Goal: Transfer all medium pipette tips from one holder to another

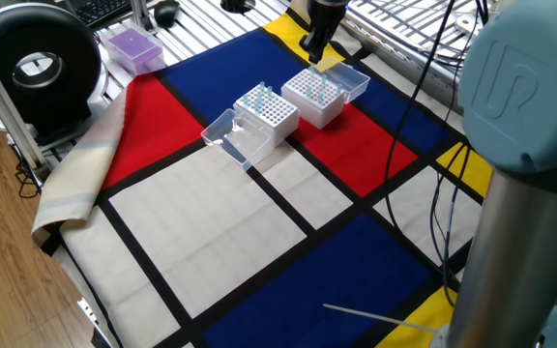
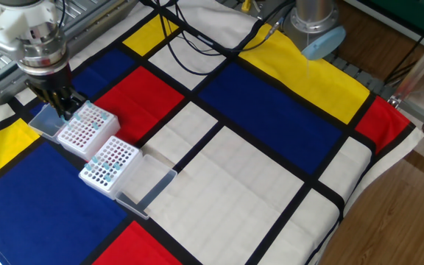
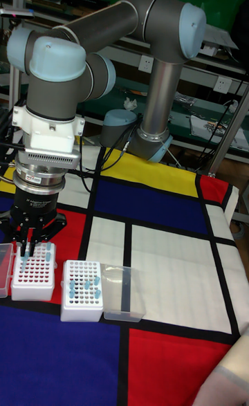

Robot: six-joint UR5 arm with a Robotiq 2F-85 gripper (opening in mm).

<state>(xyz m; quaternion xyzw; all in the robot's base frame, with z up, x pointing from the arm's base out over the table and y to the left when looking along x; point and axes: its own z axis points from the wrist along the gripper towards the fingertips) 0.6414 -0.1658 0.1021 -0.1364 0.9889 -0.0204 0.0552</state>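
Across the tabletop [image 2: 271,184] lies a cloth of red, blue, yellow and white blocks edged in black — wooden floor [image 1: 8,290] beyond, green shelving [image 3: 207,25] behind. Two white perforated racks [image 2: 109,163] sit side by side, clear lids open, pale blue translucent pipette tips [image 3: 88,283] scattered in their holes. The black claw [image 2: 62,108] hovers at the far rack [image 2: 87,126]; whether it grips a tip cannot be told.

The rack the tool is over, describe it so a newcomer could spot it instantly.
On the colour-block cloth, find the two white racks side by side. It is the rack directly beneath the tool, with its clear lid open beside it. The other rack stands clear of the arm.
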